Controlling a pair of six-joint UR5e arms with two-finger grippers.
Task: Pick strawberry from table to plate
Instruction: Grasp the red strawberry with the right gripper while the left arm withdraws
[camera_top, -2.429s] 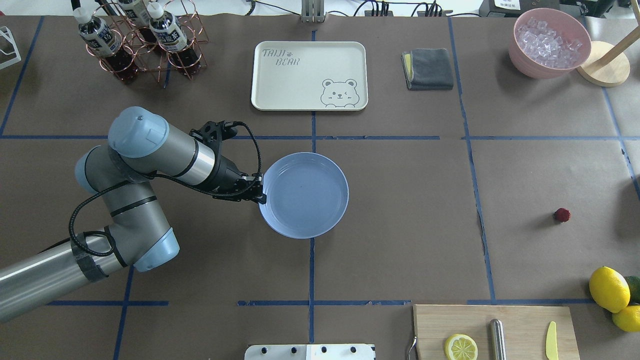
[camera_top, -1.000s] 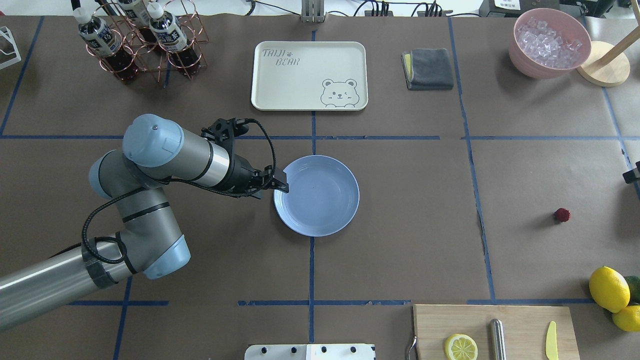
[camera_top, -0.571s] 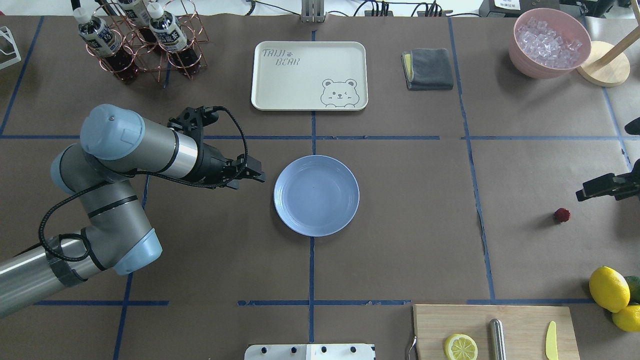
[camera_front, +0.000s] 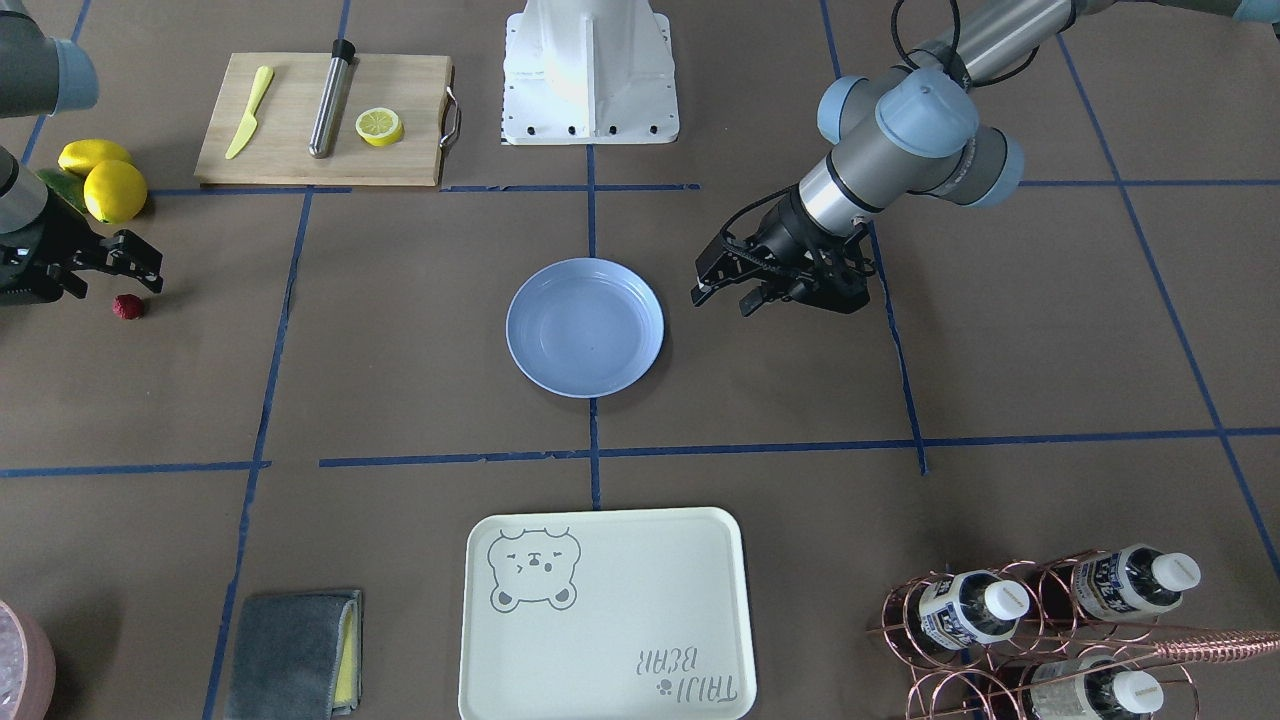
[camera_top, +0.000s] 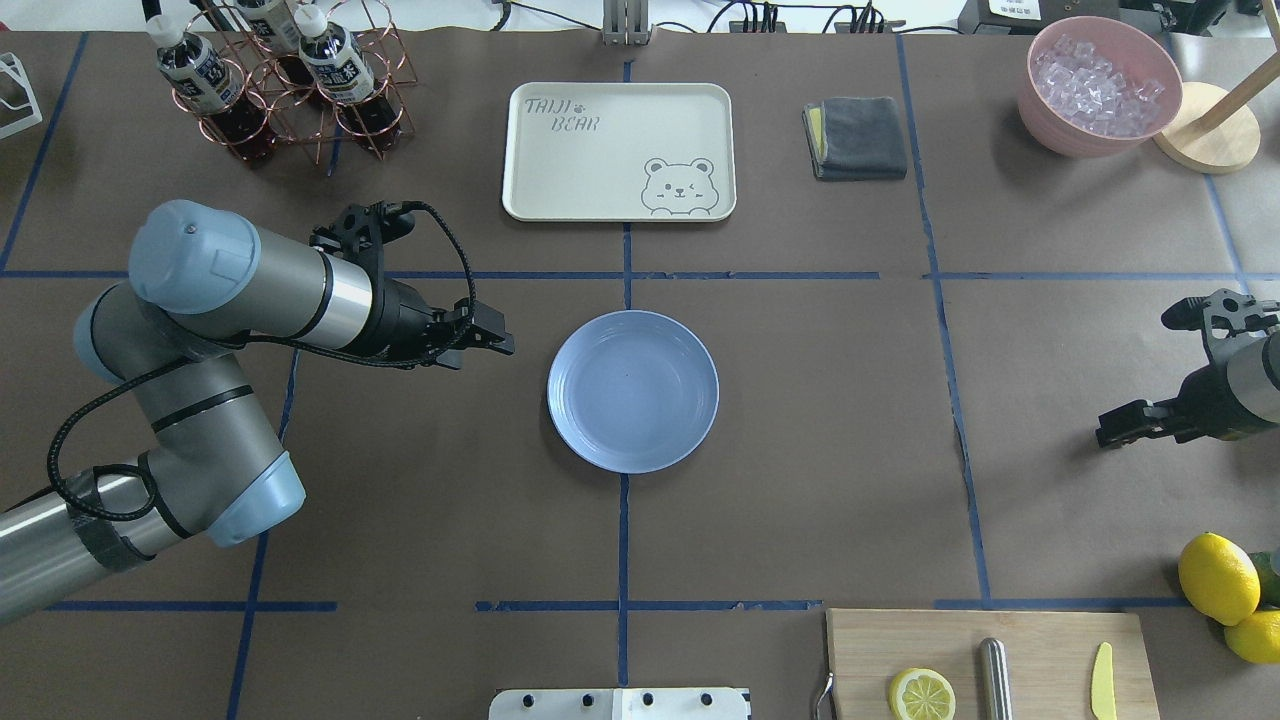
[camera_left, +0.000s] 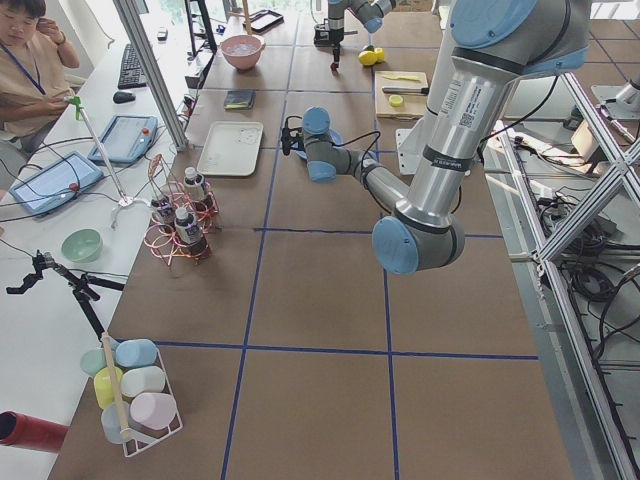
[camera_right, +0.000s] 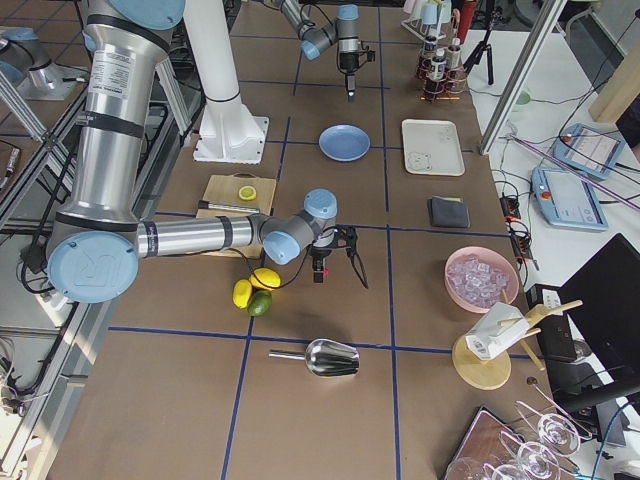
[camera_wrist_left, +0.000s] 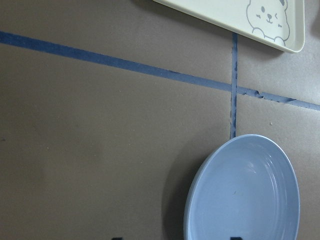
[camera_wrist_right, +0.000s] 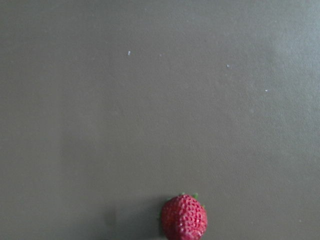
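Over strawberry (camera_front: 126, 306), right end effector (camera_front: 140, 265) released; left end effector (camera_front: 720, 302) released, off plate rim (camera_front: 657, 330).

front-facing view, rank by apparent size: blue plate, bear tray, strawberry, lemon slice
Largest to smallest:
1. bear tray
2. blue plate
3. lemon slice
4. strawberry
The tray lies nearest the camera, yet the gaps look plain.
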